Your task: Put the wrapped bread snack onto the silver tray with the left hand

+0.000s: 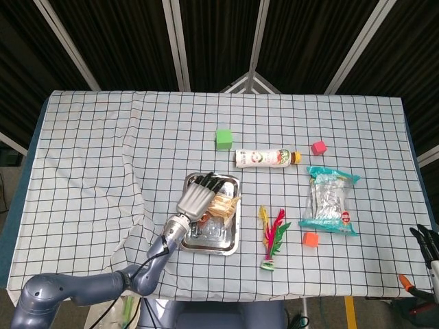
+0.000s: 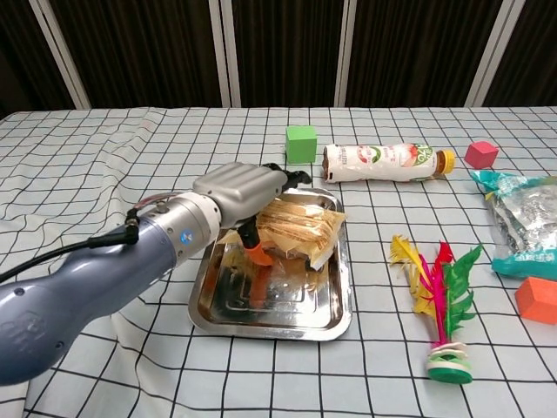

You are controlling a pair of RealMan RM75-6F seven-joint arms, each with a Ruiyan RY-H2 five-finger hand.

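Chest view: left hand (image 2: 248, 193) open over wrapped bread snack (image 2: 298, 228), lengthwise across silver tray (image 2: 261, 314).

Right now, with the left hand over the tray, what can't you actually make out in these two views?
- Whether the bread snack rests on the silver tray or hangs above it: the left hand covers its left end in both views.
- The right hand: cut off by the head view's corner, absent from the chest view; its pose is unclear.
- The bottle label: too small to read.
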